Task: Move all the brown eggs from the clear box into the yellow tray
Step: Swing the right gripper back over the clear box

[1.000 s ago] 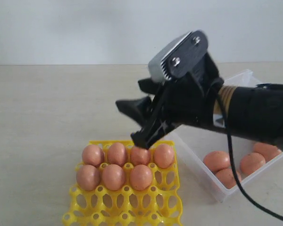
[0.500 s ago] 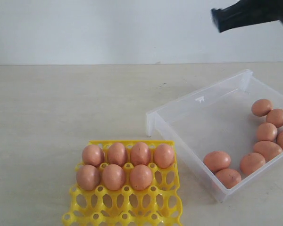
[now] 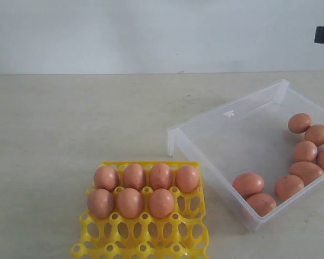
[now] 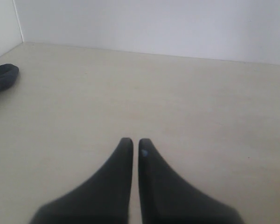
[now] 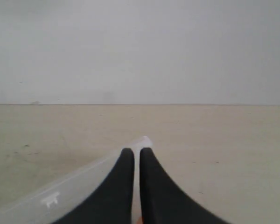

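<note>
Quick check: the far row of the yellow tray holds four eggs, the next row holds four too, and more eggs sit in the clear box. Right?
Not quite. The exterior view shows the second row of the yellow tray holding three brown eggs, not four; its right-hand socket is empty. The far row does hold four, and more eggs sit in the clear box.

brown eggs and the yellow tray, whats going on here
Nothing is being handled right now. Seven matte reddish-brown eggs sit in the bright yellow plastic egg tray, filling its far row and three sockets of the next. About nine more lie in the large clear plastic box, mostly toward its right side. The right gripper is shut and empty, with the box's rim in its view. The left gripper is shut and empty over bare table.
</note>
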`<action>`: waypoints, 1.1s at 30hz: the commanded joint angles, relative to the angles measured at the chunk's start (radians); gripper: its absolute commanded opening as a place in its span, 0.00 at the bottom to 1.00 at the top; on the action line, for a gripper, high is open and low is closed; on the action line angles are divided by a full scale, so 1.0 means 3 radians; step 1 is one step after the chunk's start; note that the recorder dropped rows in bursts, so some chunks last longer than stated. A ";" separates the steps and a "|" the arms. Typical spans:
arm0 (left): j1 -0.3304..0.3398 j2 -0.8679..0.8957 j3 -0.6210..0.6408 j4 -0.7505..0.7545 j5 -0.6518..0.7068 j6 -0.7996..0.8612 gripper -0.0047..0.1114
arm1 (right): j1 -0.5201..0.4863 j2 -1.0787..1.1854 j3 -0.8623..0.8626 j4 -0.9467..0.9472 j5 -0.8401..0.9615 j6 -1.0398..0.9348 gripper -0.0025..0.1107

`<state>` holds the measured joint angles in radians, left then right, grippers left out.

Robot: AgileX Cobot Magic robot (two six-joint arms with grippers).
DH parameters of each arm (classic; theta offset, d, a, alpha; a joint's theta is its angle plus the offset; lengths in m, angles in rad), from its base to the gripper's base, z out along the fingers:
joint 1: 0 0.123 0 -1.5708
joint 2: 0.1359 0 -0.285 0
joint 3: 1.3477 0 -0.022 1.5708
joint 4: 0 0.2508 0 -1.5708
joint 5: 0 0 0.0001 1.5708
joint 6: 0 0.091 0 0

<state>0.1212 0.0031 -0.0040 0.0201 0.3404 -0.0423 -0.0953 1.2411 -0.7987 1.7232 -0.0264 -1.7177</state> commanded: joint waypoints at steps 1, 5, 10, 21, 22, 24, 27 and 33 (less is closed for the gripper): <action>-0.0018 -0.0010 0.0013 0.0000 -0.0016 0.0014 0.08 | -0.0064 0.0268 -0.0037 0.0071 0.0358 -0.0038 0.02; -0.0018 -0.0010 0.0013 0.0000 -0.0016 0.0014 0.08 | -0.0064 0.0603 -0.0037 0.0071 -0.0128 -0.0155 0.02; -0.0018 -0.0010 0.0013 0.0000 -0.0016 0.0014 0.08 | -0.0079 0.0753 -0.0037 0.0071 -0.1054 -0.0151 0.02; -0.0018 -0.0010 0.0013 0.0000 -0.0016 0.0014 0.08 | -0.0179 0.0989 -0.0034 0.0071 -0.1516 -0.0619 0.02; -0.0018 -0.0010 0.0013 0.0000 -0.0016 0.0014 0.08 | -0.0154 0.0982 -0.0034 0.0071 -0.1516 -0.0642 0.02; -0.0018 -0.0010 0.0013 0.0000 -0.0016 0.0014 0.08 | -0.0112 0.0940 -0.0040 0.0071 -0.1437 -0.0673 0.02; -0.0018 -0.0010 0.0013 0.0000 -0.0016 0.0014 0.08 | -0.0112 0.0939 -0.0040 0.0071 -0.1111 -0.0673 0.02; -0.0018 -0.0010 0.0013 0.0000 -0.0016 0.0014 0.08 | -0.0112 0.0888 -0.0040 0.0071 -0.0662 -0.0168 0.02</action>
<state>0.1212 0.0031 -0.0040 0.0201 0.3404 -0.0423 -0.1298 1.5319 -0.8053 1.7438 -0.2742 -1.8625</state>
